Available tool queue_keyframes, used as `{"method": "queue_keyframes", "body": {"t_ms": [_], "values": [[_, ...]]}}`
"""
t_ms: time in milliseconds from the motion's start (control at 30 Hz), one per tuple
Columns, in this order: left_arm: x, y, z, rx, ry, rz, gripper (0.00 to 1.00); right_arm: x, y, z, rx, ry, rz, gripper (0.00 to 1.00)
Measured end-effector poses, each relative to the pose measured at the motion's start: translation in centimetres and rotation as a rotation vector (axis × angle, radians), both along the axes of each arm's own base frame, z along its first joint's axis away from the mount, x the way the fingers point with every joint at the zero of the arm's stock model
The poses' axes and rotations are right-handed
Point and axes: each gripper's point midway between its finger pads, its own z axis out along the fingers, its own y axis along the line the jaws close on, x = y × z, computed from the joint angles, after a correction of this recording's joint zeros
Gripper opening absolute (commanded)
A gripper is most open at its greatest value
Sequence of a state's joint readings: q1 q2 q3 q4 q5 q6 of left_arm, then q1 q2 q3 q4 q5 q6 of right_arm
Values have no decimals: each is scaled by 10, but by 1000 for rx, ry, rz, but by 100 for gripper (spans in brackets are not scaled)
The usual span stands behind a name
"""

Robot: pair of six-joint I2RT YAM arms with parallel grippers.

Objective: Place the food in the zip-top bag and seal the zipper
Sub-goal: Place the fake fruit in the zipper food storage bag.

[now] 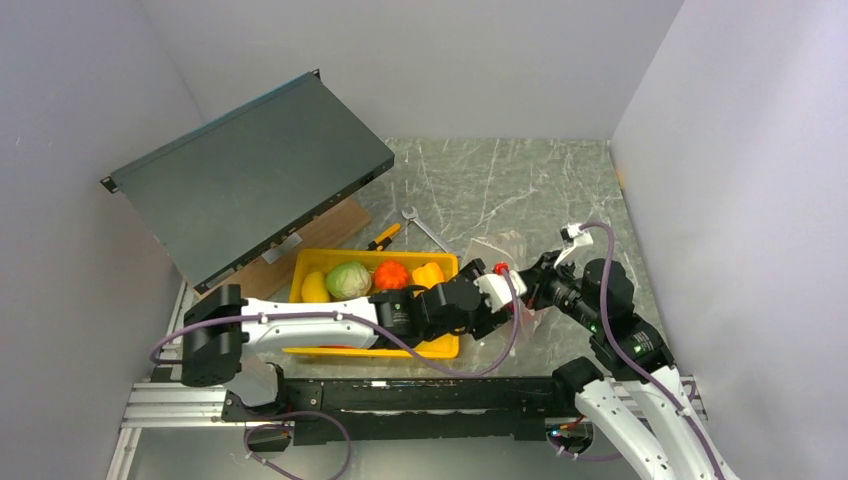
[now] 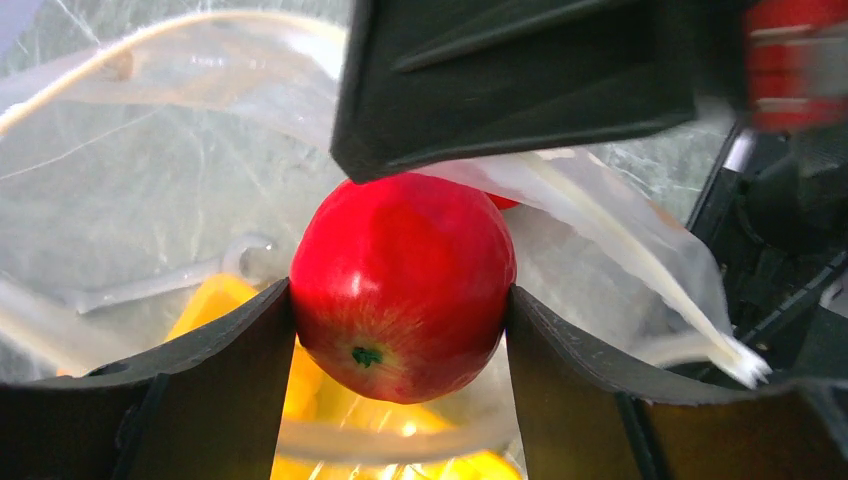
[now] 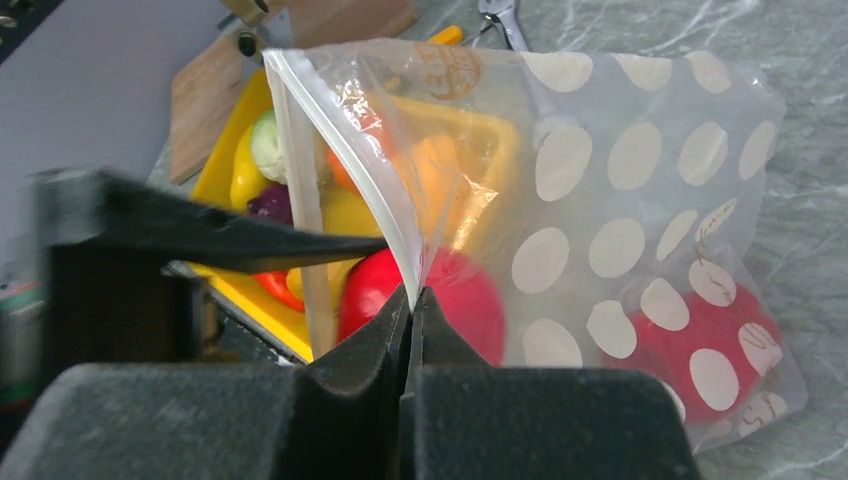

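Apple: red, glossy; gripped across its middle by the left jaws; held just past the tray's right end, at the bag's mouth.
Bag: clear with white dots; held up by the right jaws just right of the tray; one red piece already at its bottom.
Zipper: white strip, unsealed; the right jaws are pressed together on it, holding that lip up so the mouth gapes toward the tray.
Step in hand: likely feeding the apple in; best carried well past the strip before the left jaws spread, so it cannot roll back out; the right pinch should hold the lip high and taut.
Tight edges: the raised lip sits just above the apple; both sets of jaws crowd the mouth; a snag could drag the floppy film.
Open room: open tabletop beyond the bag, away from the tray; wrench behind the tray, off the path; tilted metal panel overhangs the tray's far left corner, away from the work.
Left in tray: cabbage, pumpkin, yellow pepper, mango.
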State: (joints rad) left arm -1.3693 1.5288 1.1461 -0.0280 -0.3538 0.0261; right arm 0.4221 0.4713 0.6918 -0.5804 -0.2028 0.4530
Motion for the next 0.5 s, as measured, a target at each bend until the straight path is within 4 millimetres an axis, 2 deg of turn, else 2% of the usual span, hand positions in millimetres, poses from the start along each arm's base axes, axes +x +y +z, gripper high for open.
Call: {"method": "queue_keyframes", "body": {"t_ms": [167,233,500], "values": [[21,-1,-26,12,78,58,47,-6,3,9,25,-32,28,0],[26,0,-30,14,92,77,48,-7,4,9,28,-34,35,0],[30,-19,-10,-68,111,92,51,-10,8,12,43,-36,61,0]]}}
